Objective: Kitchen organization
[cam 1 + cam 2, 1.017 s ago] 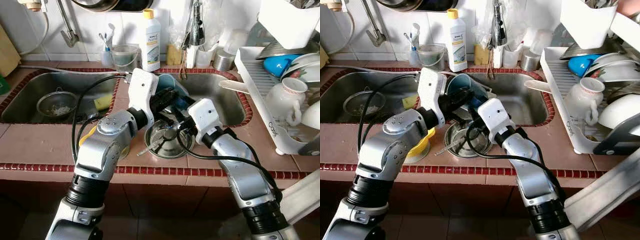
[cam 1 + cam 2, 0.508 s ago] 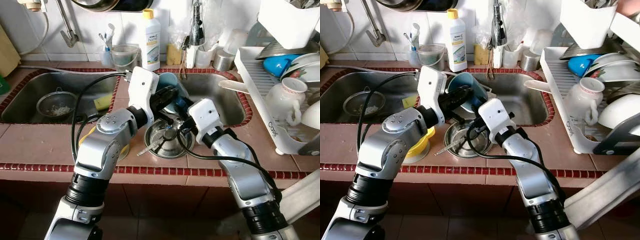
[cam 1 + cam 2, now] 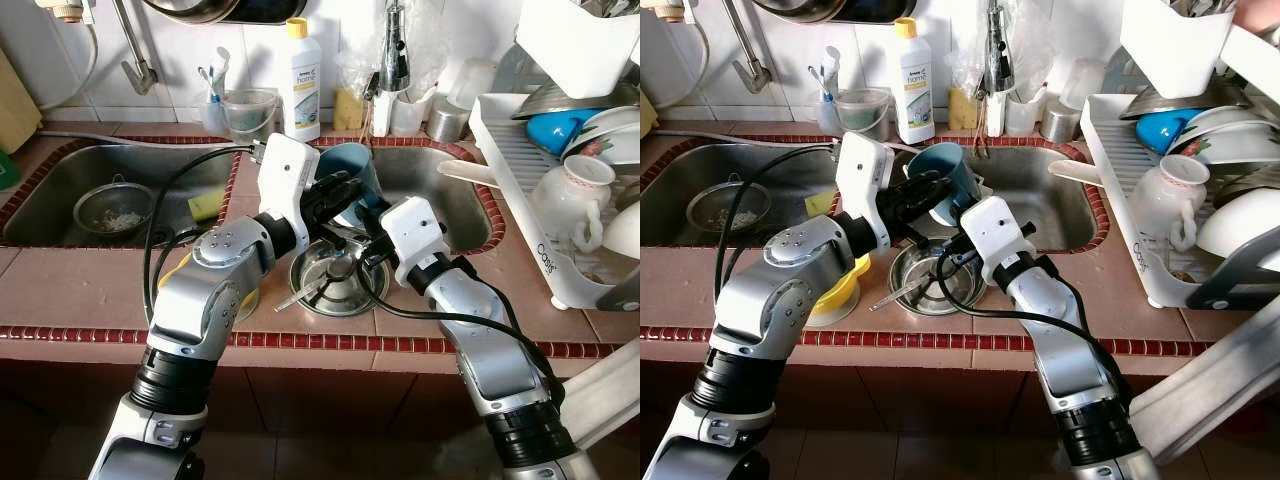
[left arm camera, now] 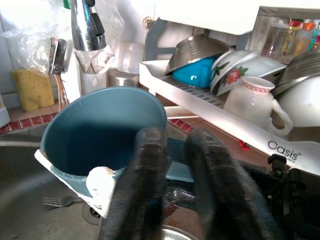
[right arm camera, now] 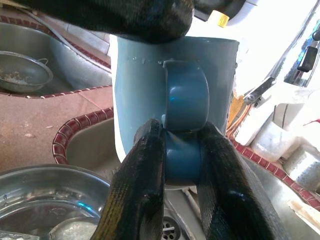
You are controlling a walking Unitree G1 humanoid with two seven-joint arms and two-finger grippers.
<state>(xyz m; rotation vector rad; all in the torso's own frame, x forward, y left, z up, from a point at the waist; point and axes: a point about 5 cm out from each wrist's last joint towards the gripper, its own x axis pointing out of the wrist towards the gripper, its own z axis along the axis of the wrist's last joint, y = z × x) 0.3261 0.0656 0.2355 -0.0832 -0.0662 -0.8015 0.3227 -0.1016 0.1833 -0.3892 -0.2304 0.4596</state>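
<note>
While your left end effector (image 4: 172, 165) was beside the blue mug (image 3: 352, 178) at frame center, your right end effector (image 5: 181, 150) was clamped on its handle (image 5: 186, 102), above the steel bowl (image 3: 330, 290).

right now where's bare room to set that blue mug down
The right gripper holds the blue mug. Bare patches: the tiled counter left of the yellow bowl, and the strip between the steel bowl and the dish rack. The rack is crowded.
</note>
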